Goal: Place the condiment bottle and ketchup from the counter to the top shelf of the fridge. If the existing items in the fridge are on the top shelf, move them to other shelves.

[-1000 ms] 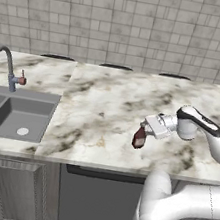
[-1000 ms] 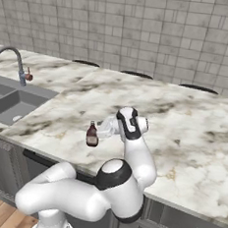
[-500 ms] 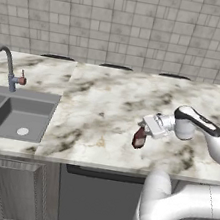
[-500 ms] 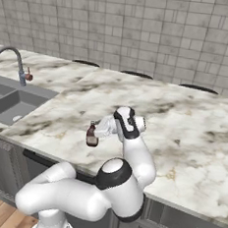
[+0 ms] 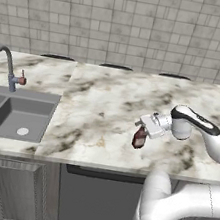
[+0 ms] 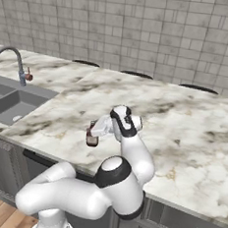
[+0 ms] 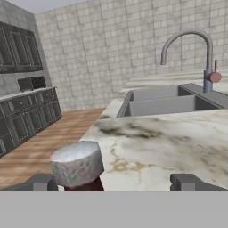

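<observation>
Near the front edge of the worktop [image 5: 106,111] stands a small dark-red condiment bottle [image 5: 139,138] with a crinkled silvery cap, upright between the spread claw [image 5: 143,129].

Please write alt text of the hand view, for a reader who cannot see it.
The open tool sits low over the marbled counter, with the bottle's grey cap close beside one fingertip, not gripped. Behind are the steel sink and curved tap, before a tiled wall.

Even, shadowless, soft rendered light
</observation>
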Robot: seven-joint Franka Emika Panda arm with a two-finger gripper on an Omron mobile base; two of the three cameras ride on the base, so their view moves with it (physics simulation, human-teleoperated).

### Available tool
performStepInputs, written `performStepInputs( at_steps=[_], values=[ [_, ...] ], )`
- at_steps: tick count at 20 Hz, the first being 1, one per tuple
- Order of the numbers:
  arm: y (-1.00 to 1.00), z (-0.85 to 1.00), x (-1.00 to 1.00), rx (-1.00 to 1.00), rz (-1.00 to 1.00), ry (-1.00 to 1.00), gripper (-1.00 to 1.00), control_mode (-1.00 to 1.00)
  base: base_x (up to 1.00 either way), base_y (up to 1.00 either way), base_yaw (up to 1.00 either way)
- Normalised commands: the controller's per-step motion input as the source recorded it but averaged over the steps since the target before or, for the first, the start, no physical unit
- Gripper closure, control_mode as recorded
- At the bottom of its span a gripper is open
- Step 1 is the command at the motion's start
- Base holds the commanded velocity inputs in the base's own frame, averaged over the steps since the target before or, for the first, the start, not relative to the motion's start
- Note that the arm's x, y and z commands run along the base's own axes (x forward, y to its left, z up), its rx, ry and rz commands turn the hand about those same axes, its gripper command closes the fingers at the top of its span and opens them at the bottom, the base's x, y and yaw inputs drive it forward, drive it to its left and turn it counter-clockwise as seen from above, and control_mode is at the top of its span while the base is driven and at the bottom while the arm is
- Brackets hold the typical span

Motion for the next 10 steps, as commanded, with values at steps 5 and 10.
performStepInputs(
  at_steps=[5, 10],
  values=[
    [0.00, -0.02, -0.01, 0.00, 0.00, 0.01, 1.00, -1.00, 0.00, 0.00, 0.00],
    [0.00, 0.00, -0.03, 0.00, 0.00, 0.00, 1.00, -1.00, 0.00, 0.00, 0.00]
  ],
)
